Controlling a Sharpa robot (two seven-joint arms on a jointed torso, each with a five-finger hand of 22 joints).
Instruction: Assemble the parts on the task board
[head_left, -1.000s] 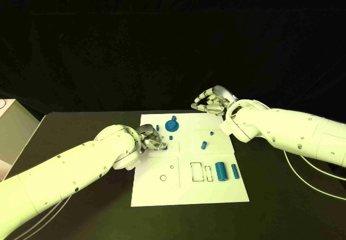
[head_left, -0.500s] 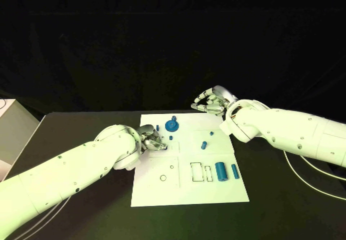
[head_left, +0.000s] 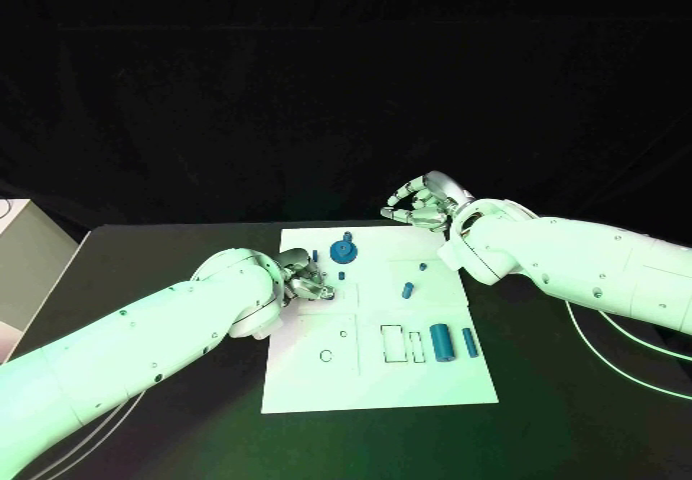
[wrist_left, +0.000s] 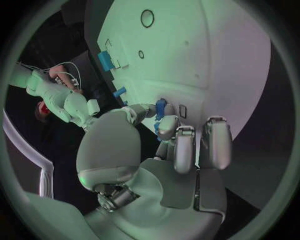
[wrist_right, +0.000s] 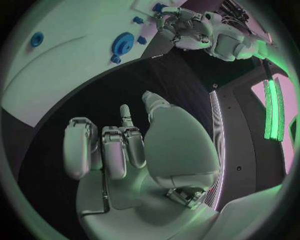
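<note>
A black table (head_left: 159, 250) under a dark backdrop carries the white task board (head_left: 378, 385), which lies lengthwise away from the robot in the middle of the surface. Bare black tabletop shows on both long sides of the board and in front of its near edge.

The left hand (head_left: 306, 280) sits at the board's left edge, about halfway up. Its fingers are curled in, and the left wrist view shows a small blue part (wrist_left: 160, 107) pinched between the thumb and a fingertip, held just over the white surface.

The right hand (head_left: 420, 206) is raised beyond the board's far right corner, over the dark table edge and well apart from the parts. Its fingers (wrist_right: 119, 147) are curled toward the palm with nothing in them.

On the board, a blue round gear (head_left: 343, 250) stands near the far edge, just right of the left hand. A small blue peg (head_left: 408, 291) lies toward the middle right, and a tiny blue piece (head_left: 423, 266) sits a little beyond it. Near the right edge, closer to the robot, a wide blue block (head_left: 443, 342) lies beside a thin blue bar (head_left: 470, 342), the 2 apart by a narrow gap. Left of them are outlined rectangular slots (head_left: 394, 343), and a small round hole (head_left: 326, 355) sits toward the left edge. The nearest stretch of the board is bare white.
</note>
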